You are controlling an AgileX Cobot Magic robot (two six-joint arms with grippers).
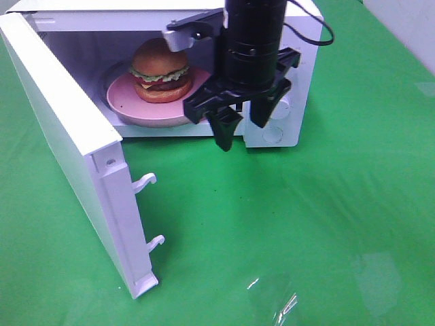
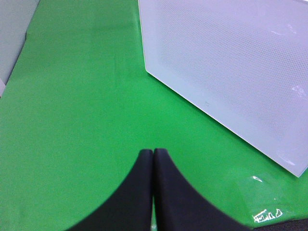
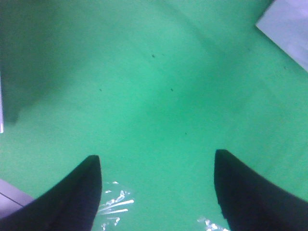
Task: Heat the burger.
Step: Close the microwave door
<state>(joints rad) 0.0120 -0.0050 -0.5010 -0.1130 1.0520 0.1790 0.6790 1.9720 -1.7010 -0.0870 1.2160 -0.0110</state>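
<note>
Now, high camera: the burger (image 1: 161,70) sits on the pink plate (image 1: 136,112) inside the microwave (image 1: 289,132) toward the table's (image 1: 340,238) far edge, door (image 1: 61,136) swung wide, the right gripper (image 1: 242,130) hanging spread and empty just outside. Left wrist: the left gripper (image 2: 153,159) is pressed closed on nothing, beside that door. Right wrist: fingers (image 3: 77,192) wide over bare table, so loading looks done; next, I'd say, push the door closed.

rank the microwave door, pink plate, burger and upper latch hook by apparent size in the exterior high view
1. microwave door, nearest the camera
2. pink plate, partly hidden
3. burger
4. upper latch hook
</note>
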